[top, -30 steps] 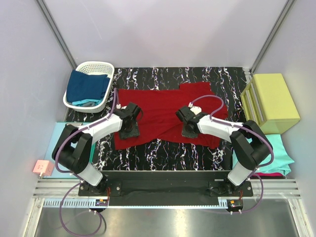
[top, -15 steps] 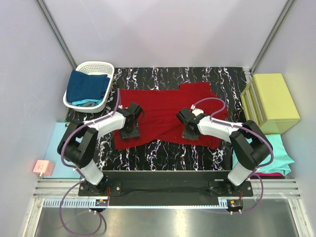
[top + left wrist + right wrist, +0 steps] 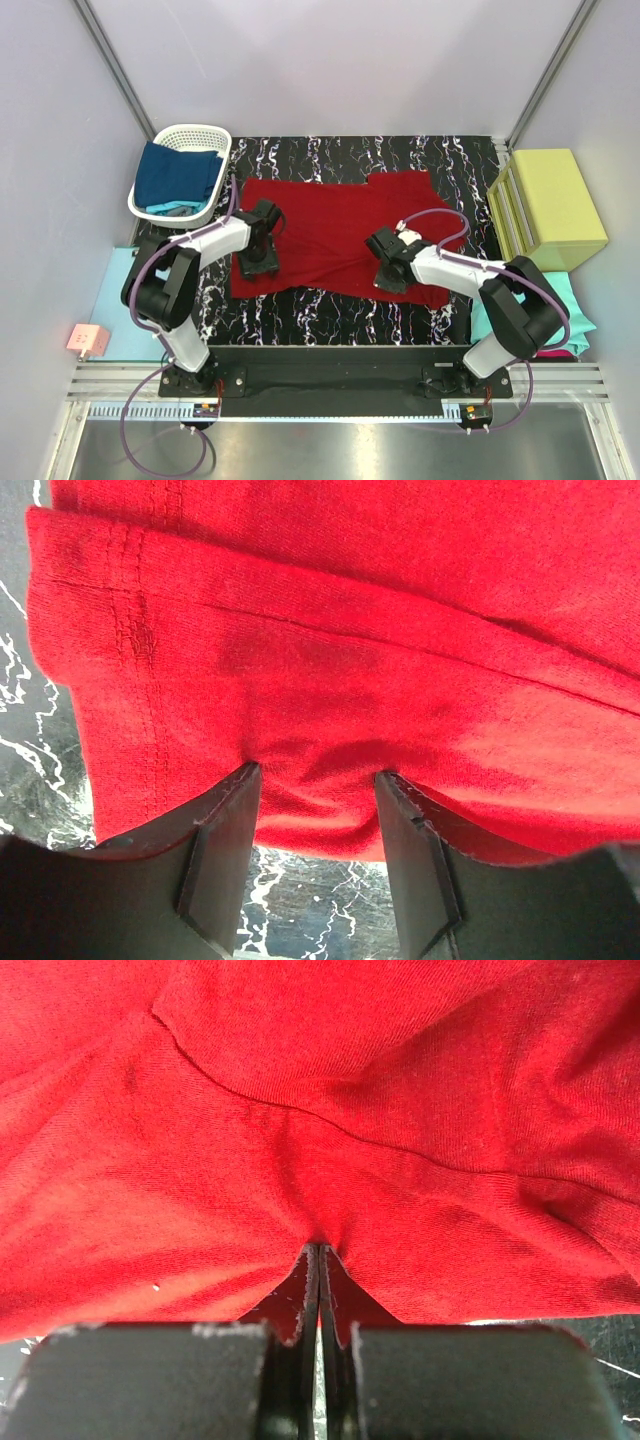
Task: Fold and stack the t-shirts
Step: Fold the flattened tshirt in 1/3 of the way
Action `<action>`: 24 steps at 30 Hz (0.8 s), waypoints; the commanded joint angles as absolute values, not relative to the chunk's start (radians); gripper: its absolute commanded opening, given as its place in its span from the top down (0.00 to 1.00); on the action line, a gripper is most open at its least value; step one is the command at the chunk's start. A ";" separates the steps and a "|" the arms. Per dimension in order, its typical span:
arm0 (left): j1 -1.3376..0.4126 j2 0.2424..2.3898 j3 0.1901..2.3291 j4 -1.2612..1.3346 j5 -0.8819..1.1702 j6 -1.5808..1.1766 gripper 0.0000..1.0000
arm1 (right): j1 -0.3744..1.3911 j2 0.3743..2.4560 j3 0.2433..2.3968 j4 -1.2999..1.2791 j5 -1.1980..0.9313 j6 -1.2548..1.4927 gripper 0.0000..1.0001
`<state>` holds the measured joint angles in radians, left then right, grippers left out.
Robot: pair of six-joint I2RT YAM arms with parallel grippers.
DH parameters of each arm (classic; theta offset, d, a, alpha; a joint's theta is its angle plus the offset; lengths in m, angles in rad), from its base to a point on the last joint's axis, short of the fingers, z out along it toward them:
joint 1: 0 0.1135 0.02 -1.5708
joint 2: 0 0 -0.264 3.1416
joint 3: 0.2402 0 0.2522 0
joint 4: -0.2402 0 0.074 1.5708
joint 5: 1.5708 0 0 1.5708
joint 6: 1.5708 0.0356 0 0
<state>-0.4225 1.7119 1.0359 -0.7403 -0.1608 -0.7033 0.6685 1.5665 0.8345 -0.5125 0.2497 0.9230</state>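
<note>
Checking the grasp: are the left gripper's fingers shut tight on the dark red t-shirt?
No, the fingers of the left gripper stand apart, with the dark red t-shirt lying between them.

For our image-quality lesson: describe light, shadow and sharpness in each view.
Top external: even light, sharp, pale sheen on the metal strip at the near edge. Left wrist: dark red t-shirt sharp, a darker patch mid-cloth. Right wrist: cloth brightest lower left, weave crisp.

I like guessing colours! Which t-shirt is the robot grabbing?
The dark red t-shirt, spread on the table. The navy t-shirt sits in the white basket; the teal t-shirt lies near the yellow-green box.
</note>
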 commanded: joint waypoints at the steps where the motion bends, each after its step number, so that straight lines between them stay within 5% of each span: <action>1: -0.397 1.756 1.080 -0.739 -0.245 -0.673 0.46 | 0.704 1.600 0.755 -0.706 0.160 0.940 1.00; 16: -0.364 1.767 1.157 -0.762 -0.267 -0.652 0.46 | 0.773 1.525 0.695 -0.710 0.089 0.999 0.98; 24: -0.388 1.522 1.129 -0.747 -0.281 -0.650 0.40 | 0.778 1.384 0.803 -0.664 0.126 0.954 0.77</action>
